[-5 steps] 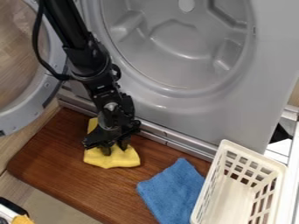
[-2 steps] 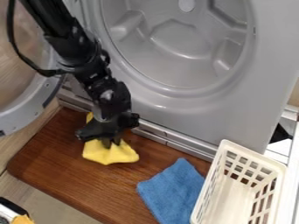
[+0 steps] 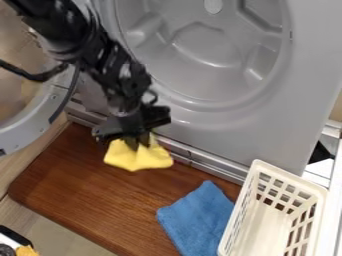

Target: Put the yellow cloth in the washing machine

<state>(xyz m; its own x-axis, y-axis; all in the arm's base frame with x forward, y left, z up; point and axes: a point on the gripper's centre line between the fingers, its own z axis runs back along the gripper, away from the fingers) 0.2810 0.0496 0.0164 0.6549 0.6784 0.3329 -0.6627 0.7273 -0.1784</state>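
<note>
In the near corner at your right, a white slotted basket (image 3: 290, 176) sits upright and open-topped, with a blue cloth (image 3: 199, 220) lying just beside it on the brown wooden board (image 3: 73, 185). Basket and blue cloth hold the same places as in the earlier frames.

Farther back, your gripper (image 3: 138, 144) pinches the yellow cloth (image 3: 137, 159), its fingers pointing down into the bunched upper part while the rest spreads below them. Moments ago the yellow cloth lies lower on the board, a corner reaching up beyond the gripper at the left; now it is higher in the view and slightly to the right, gathered beneath the gripper. It appears lifted, though you cannot tell whether its lower edge clears the board. It is outside the washing machine (image 3: 310, 65), near the metal strip (image 3: 220, 168) along the machine's base.

Your gripper, too, rises and shifts to the right from its earlier position, in front of the lower part of the machine. The black arm (image 3: 70, 42) enters at the upper left and slants down to the right, its upper section now farther left, leaning more than before across the open round door (image 3: 28, 131). A black cable (image 3: 33, 76) sweeps left from the arm over that door, flatter than it runs earlier. Beyond, the machine's round grey opening (image 3: 207, 45) faces you.
</note>
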